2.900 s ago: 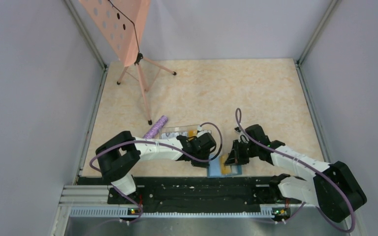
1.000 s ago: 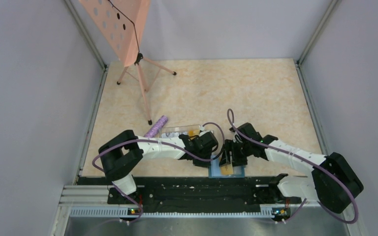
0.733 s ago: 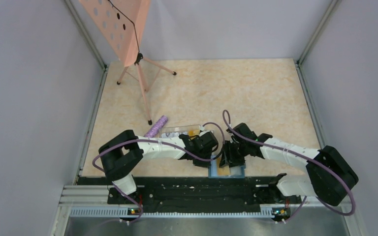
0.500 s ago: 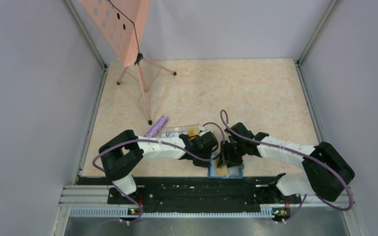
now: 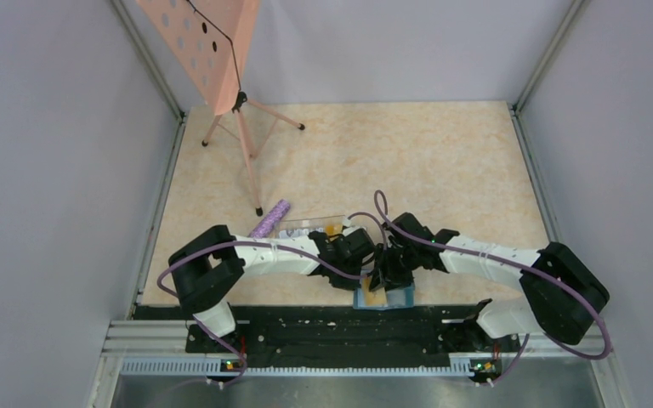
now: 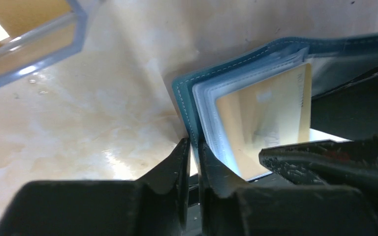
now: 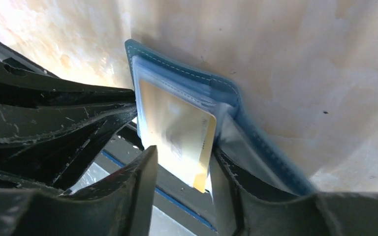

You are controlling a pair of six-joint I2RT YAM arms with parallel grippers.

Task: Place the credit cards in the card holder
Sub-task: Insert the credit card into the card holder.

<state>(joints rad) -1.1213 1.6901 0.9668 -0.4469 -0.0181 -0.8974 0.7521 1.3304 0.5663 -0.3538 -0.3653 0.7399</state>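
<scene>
The teal-blue card holder [image 5: 384, 297] lies open at the table's near edge. My left gripper [image 5: 360, 257] is shut on the edge of its teal cover [image 6: 189, 129]. A gold-yellow credit card [image 6: 262, 123] sits partly inside a light-blue slot, its right end sticking out. My right gripper [image 5: 388, 272] is over the holder. In the right wrist view its jaws [image 7: 182, 173] stand apart on either side of the card's free end [image 7: 177, 130], and the card's edge is against the right finger [image 7: 229, 189]. Other cards are hidden.
A clear plastic case [image 5: 310, 228] with yellow contents lies just behind the left gripper and also shows in the left wrist view [image 6: 27, 42]. A purple roll [image 5: 269, 218] lies beside it. A pink perforated stand [image 5: 212, 47] on tripod legs stands back left. The black rail [image 5: 332, 327] borders the near edge.
My right gripper has moved left with the gold card onto the holder, and the card now sits in a slot. The holder has slid slightly left. The left gripper has stayed clamped.
</scene>
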